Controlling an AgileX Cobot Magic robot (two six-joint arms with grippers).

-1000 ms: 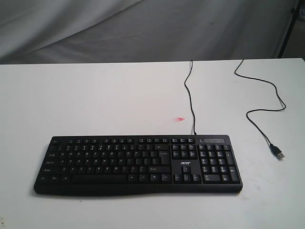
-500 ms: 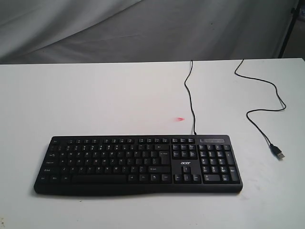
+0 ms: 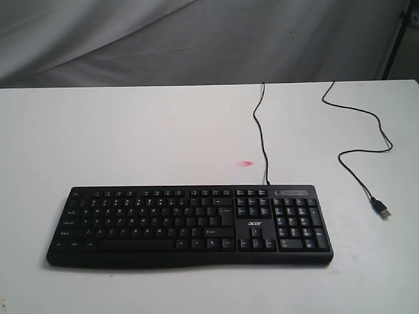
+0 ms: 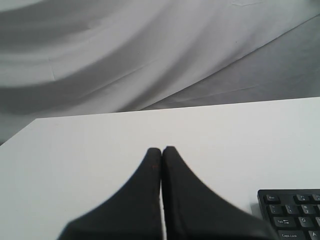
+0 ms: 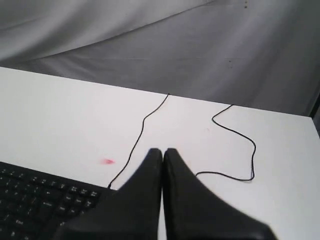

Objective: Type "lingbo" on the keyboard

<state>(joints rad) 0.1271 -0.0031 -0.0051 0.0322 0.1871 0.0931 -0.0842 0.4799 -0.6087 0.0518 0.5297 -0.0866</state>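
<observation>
The wide black keyboard [image 3: 190,226] with a white acer logo lies near the front of the white table [image 3: 131,137]; no gripper shows in the exterior view. In the left wrist view my left gripper [image 4: 161,149] is shut and empty above bare table, with a keyboard corner [image 4: 292,212] off to one side. My right gripper [image 5: 162,151] is shut too, holding nothing, above the table beside the keyboard's far edge [image 5: 40,197]. The thin black cable [image 3: 260,134] runs from the keyboard's back toward the table's far edge.
The cable loops back over the table on the right and ends in a loose USB plug [image 3: 382,210]. A small red mark [image 3: 247,162] sits on the table behind the keyboard. Grey cloth [image 3: 196,39] hangs behind the table.
</observation>
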